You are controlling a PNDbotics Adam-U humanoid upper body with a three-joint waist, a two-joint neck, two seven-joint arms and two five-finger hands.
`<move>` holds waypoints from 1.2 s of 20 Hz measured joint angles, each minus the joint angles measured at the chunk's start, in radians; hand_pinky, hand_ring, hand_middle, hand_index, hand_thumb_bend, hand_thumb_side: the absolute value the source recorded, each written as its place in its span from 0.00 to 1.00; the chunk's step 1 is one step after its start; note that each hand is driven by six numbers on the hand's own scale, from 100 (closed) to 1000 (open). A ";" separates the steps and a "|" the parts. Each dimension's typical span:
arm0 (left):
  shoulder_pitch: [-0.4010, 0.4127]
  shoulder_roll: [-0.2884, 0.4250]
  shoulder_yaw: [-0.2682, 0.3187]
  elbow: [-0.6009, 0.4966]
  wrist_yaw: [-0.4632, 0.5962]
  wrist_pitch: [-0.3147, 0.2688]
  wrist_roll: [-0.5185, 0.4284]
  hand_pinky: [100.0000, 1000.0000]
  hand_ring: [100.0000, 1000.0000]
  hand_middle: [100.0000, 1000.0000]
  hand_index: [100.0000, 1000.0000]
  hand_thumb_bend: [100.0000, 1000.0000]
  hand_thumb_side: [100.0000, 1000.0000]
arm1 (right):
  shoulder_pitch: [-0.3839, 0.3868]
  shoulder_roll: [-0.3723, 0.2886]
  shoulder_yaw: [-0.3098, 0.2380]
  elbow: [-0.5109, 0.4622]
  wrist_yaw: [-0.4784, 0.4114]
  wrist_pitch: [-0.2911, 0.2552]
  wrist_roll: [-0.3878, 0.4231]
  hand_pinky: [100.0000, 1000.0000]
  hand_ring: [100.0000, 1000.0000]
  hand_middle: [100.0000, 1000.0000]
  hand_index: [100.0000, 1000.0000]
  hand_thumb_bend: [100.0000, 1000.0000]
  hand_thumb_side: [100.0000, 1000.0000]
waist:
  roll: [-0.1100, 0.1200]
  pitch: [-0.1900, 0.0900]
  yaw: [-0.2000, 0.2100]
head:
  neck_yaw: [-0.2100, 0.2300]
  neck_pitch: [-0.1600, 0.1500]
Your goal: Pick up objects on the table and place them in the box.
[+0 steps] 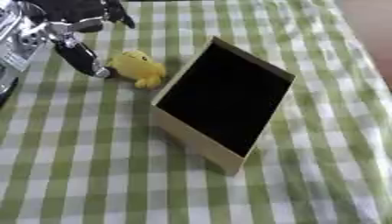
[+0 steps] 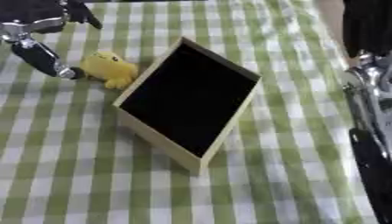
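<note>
I logged one rectangular box (image 1: 222, 98), pale walls, black inside, on the green-checked cloth of the counter (image 1: 84, 175). One soft yellow toy (image 1: 138, 68) lay just beside its far-left wall. My left hand (image 1: 76, 54) touched it, fingers extended. Right hand (image 2: 367, 100): open and empty; whether raised, cannot tell.

A green-and-white checked tablecloth (image 1: 92, 175) covered the whole work surface, its stripes running askew across both views. It lay mostly flat, with faint soft folds toward the far right side. Beyond the cloth's far right edge, a strip of plain brownish surface (image 1: 371, 22) showed in the upper corner.
</note>
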 measured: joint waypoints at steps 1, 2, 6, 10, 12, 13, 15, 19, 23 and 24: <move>-0.002 -0.004 0.004 0.013 0.010 0.005 0.002 0.62 0.79 0.78 0.87 0.42 0.14 | -0.003 0.001 0.000 0.000 -0.001 0.000 0.000 0.77 0.73 0.71 0.87 0.00 0.95 | 0.000 0.000 -0.003 | 0.001 -0.002; -0.005 -0.009 0.009 0.028 0.020 0.012 0.003 0.62 0.79 0.78 0.87 0.42 0.14 | -0.003 0.004 0.000 0.000 -0.001 0.000 0.000 0.77 0.73 0.71 0.87 0.00 0.95 | 0.000 0.001 -0.008 | 0.003 -0.005; -0.007 -0.029 0.021 0.074 0.041 0.026 0.007 0.61 0.79 0.78 0.86 0.40 0.14 | -0.010 0.009 0.000 0.000 -0.002 0.000 0.000 0.77 0.73 0.71 0.87 0.00 0.95 | 0.000 0.006 -0.018 | 0.007 -0.009; -0.007 -0.043 0.029 0.107 0.041 0.024 0.017 0.60 0.79 0.78 0.85 0.38 0.14 | -0.011 0.016 0.000 0.000 -0.006 0.000 -0.001 0.77 0.73 0.71 0.87 0.00 0.95 | 0.000 0.012 -0.032 | 0.014 -0.017; -0.008 -0.047 0.034 0.122 0.035 0.022 0.021 0.60 0.79 0.77 0.85 0.37 0.12 | -0.012 0.017 0.000 0.000 -0.008 0.000 -0.001 0.77 0.73 0.71 0.87 0.00 0.95 | 0.000 0.016 -0.038 | 0.018 -0.018; -0.008 -0.050 0.035 0.131 0.028 0.021 0.022 0.60 0.79 0.77 0.85 0.36 0.10 | -0.014 0.017 0.000 0.000 -0.009 0.000 -0.001 0.77 0.73 0.71 0.87 0.00 0.95 | 0.000 0.017 -0.040 | 0.020 -0.018; -0.008 -0.051 0.039 0.145 0.007 0.020 0.021 0.60 0.79 0.77 0.85 0.35 0.08 | -0.016 0.017 0.000 0.000 -0.010 0.000 -0.001 0.77 0.73 0.71 0.87 0.00 0.96 | 0.001 0.019 -0.043 | 0.022 -0.021; -0.008 -0.051 0.047 0.173 -0.044 0.012 0.007 0.59 0.77 0.75 0.83 0.29 0.05 | -0.016 0.019 0.000 0.000 -0.018 0.000 -0.001 0.77 0.73 0.71 0.87 0.00 0.96 | 0.002 0.020 -0.043 | 0.026 -0.021; -0.007 -0.058 0.055 0.196 -0.076 0.003 -0.004 0.45 0.66 0.62 0.68 0.20 0.06 | -0.019 0.025 0.000 0.000 -0.024 0.000 -0.001 0.77 0.73 0.71 0.87 0.00 0.95 | 0.000 0.020 -0.042 | 0.027 -0.024; -0.007 -0.061 0.057 0.199 -0.078 0.000 -0.006 0.43 0.64 0.60 0.66 0.19 0.06 | -0.019 0.025 -0.001 0.000 -0.027 0.001 -0.002 0.76 0.73 0.71 0.87 0.00 0.95 | 0.000 0.020 -0.041 | 0.027 -0.024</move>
